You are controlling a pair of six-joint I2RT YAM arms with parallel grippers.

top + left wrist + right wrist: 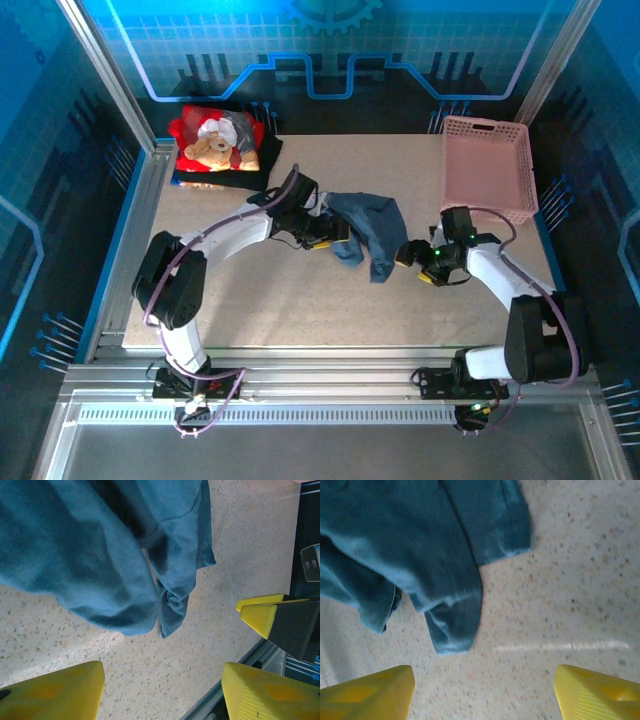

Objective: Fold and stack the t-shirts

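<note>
Slate-blue t-shirt point(365, 232) crumpled on table point(250, 300), left hand point(162, 672) spread, right hand point(485, 675) spread — both empty

Shirt point(368, 228) lies on table point(280, 300); basket point(487, 170) far right, perhaps at edge.

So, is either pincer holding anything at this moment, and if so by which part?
Nothing is held. The left pincer and right pincer both stand open, the crumpled slate-blue t-shirt lying loose just ahead of them.

No readable text, no labels, numbers or signs
</note>
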